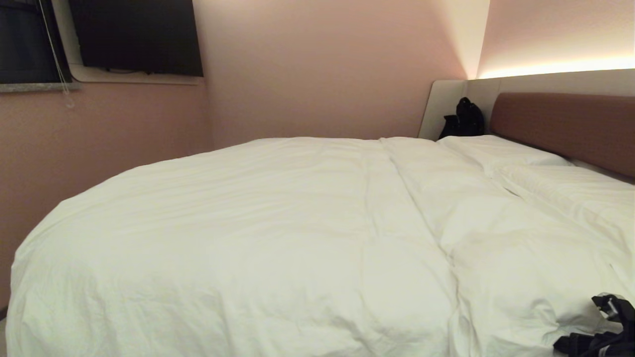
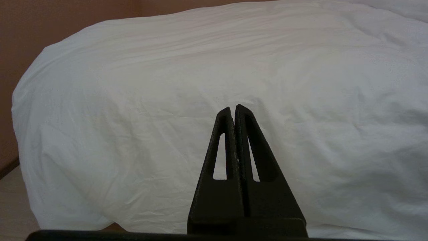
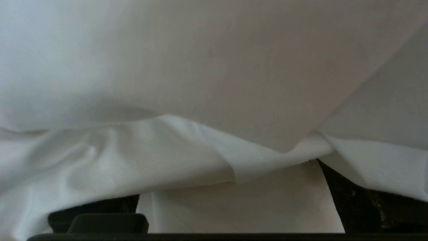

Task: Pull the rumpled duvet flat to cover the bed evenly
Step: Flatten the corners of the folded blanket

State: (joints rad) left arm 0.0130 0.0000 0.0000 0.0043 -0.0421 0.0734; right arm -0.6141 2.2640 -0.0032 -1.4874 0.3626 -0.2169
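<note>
Right gripper (image 1: 603, 325), lower right of head frame, spread wide under duvet (image 1: 258, 233) edge, gripping nothing; mostly flat, near corner left.

The duvet (image 1: 258, 238) is plain white, with no pattern, and the pillows (image 1: 501, 151) are white too. The headboard (image 1: 565, 126) is brown inside a light grey surround (image 1: 446, 106). The walls (image 1: 317, 74) are dusty pink. A black bag (image 1: 464, 119) sits in the corner. The left claw (image 2: 233, 110) is matt black; the right claw (image 1: 607, 322) is black as well.
</note>
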